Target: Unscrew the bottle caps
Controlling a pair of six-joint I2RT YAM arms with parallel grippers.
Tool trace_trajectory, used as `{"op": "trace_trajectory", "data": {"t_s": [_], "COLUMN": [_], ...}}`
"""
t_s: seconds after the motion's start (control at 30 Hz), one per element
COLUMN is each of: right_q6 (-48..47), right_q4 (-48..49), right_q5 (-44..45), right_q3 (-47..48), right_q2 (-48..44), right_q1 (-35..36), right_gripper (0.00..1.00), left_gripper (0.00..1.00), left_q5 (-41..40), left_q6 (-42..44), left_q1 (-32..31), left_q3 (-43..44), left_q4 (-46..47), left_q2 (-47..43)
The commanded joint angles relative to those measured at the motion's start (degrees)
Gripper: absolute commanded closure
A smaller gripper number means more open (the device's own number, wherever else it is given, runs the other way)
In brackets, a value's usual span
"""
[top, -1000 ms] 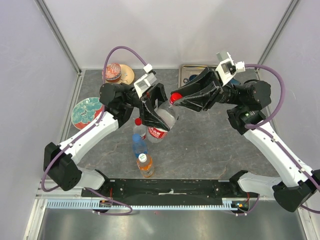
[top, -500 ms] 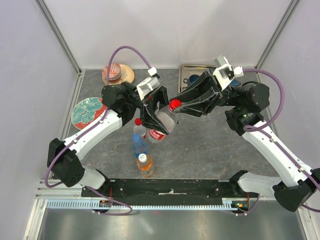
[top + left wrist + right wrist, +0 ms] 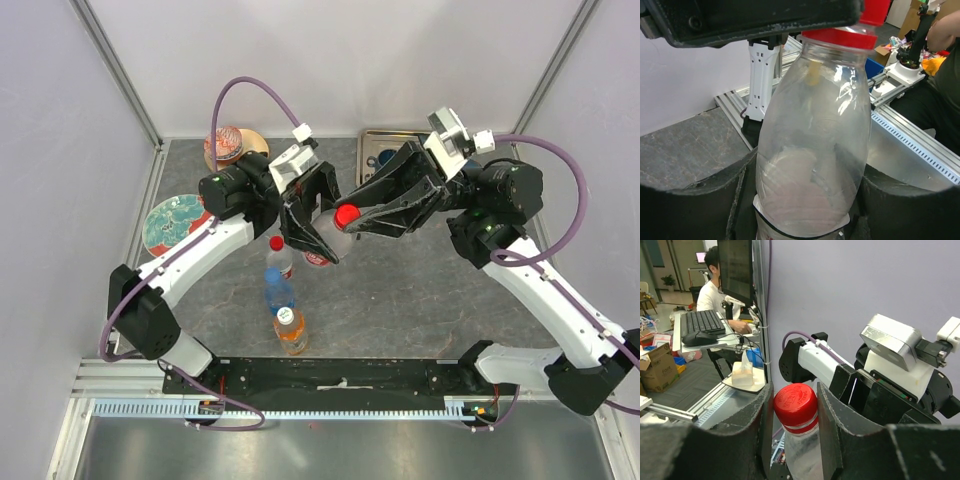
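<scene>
1. The left gripper point(image 3: 318, 238) holds a clear bottle point(image 3: 812, 165) lifted above the middle of the table point(image 3: 420, 290). Its fingers are drawn in against the bottle's lower body, one on each side.
2. The bottle is tilted, with its neck toward the right arm. Its walls are transparent, and a label with red print wraps the lower part. Whether any liquid is inside cannot be told.
3. The right gripper point(image 3: 352, 216) is clamped on the red cap point(image 3: 795, 401), one finger on each side. The cap sits on the bottle's neck. It is ribbed round the side, with raised lettering on top.
4. Three more bottles stand upright in a close row on the table, nearer the arm bases than the held one. They are a red-capped bottle point(image 3: 281, 257), a blue bottle point(image 3: 278, 290) and an orange bottle point(image 3: 291, 332), which has orange liquid and a white cap point(image 3: 286, 315).
5. A metal tray point(image 3: 368, 140) at the far edge holds a blue item point(image 3: 384, 157), mostly hidden by the right arm.
6. A patterned plate point(image 3: 168, 225) lies at the left edge. A red-patterned bowl point(image 3: 226, 143) sits on a wooden disc point(image 3: 255, 150) in the far left corner.
</scene>
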Motion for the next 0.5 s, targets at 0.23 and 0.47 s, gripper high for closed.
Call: {"op": "trace_trajectory", "data": {"t_s": [0.23, 0.47], "right_q6": [-12.4, -20.0], "right_q4": [-26.8, -38.2], "right_q5": [-5.7, 3.2], "right_q3": [6.7, 9.8], "right_q2": [-4.7, -5.1], "right_q1": [3.4, 2.7], "right_gripper": [1.00, 1.00], "left_gripper": [0.66, 0.65], "left_q5": [-9.8, -12.8], "left_q6": [-5.9, 13.4], "left_q1": [6.2, 8.2], "left_q3": [-1.6, -4.6], "left_q4": [-2.7, -26.2], "left_q2": [2.9, -2.0]}}
